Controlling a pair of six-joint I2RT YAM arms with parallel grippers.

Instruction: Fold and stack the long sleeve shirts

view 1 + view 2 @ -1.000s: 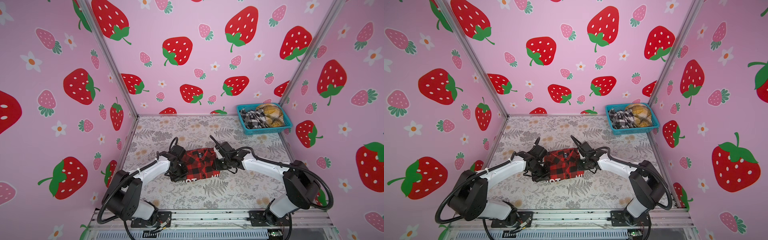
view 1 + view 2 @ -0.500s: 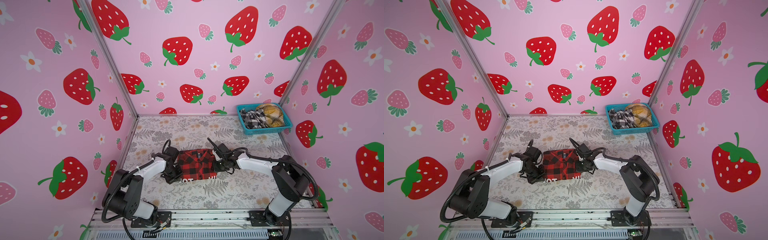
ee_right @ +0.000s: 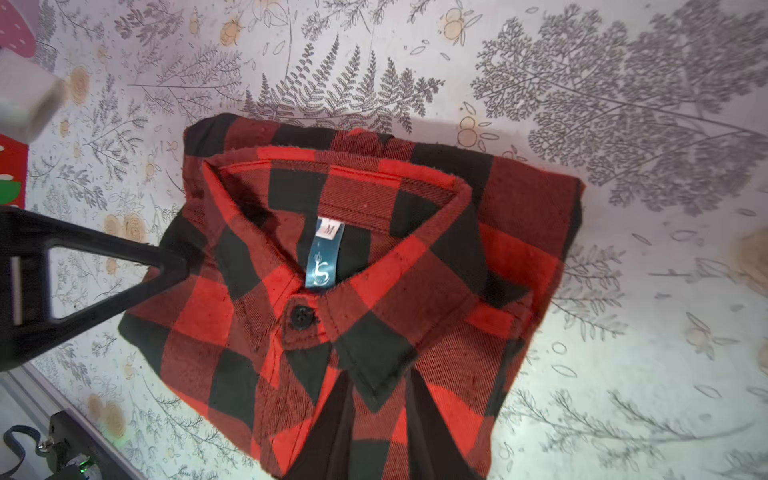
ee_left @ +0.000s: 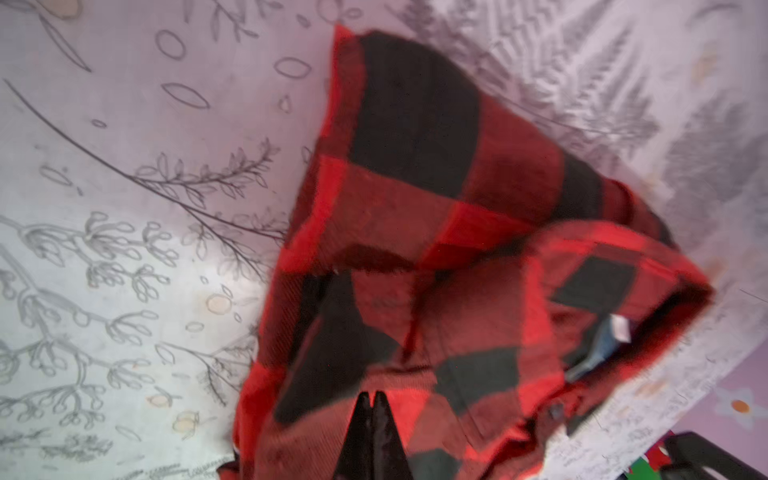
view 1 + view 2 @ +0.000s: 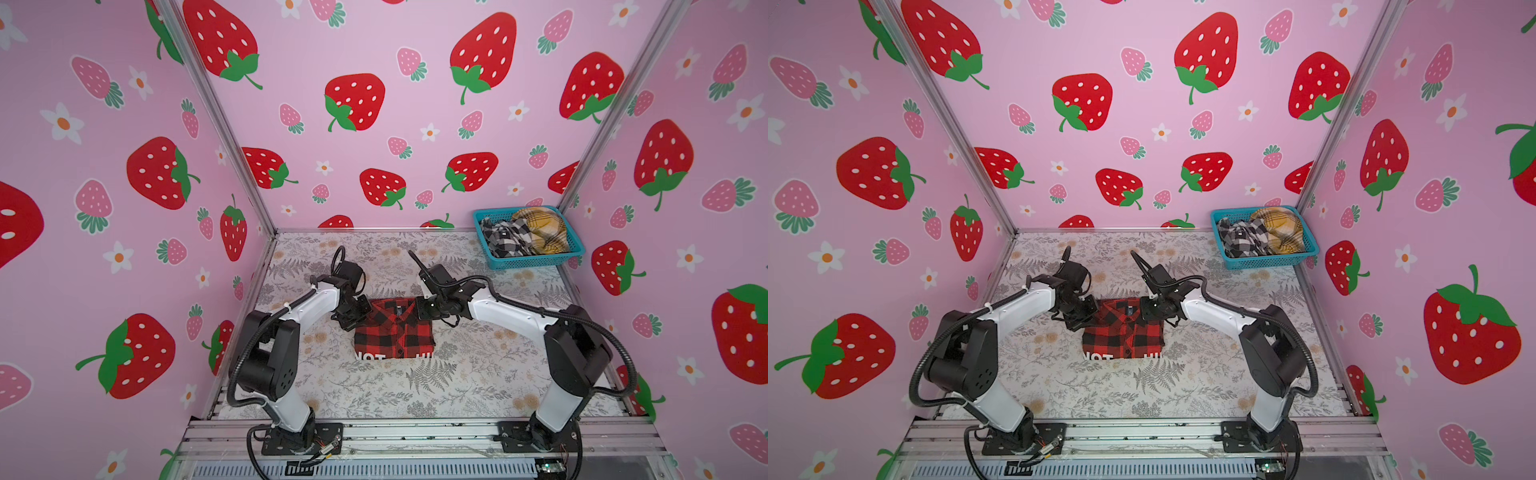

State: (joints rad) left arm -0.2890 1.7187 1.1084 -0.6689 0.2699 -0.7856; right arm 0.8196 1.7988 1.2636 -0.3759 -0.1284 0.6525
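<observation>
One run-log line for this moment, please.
red-and-black checked flannel shirt folded | left gripper shut at shoulder | right gripper astride collar fabric, grip unclear | turquoise plastic basket: two shirts

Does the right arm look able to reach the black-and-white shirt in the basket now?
Probably yes: the basket stands open on that arm's side, the black-and-white shirt lies uncovered. Its tool must first leave the red-and-black shirt.

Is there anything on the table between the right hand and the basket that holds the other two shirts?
Nothing visible does. The right hand sits at the red shirt; only bare table lies between it and the basket in the far right corner.
</observation>
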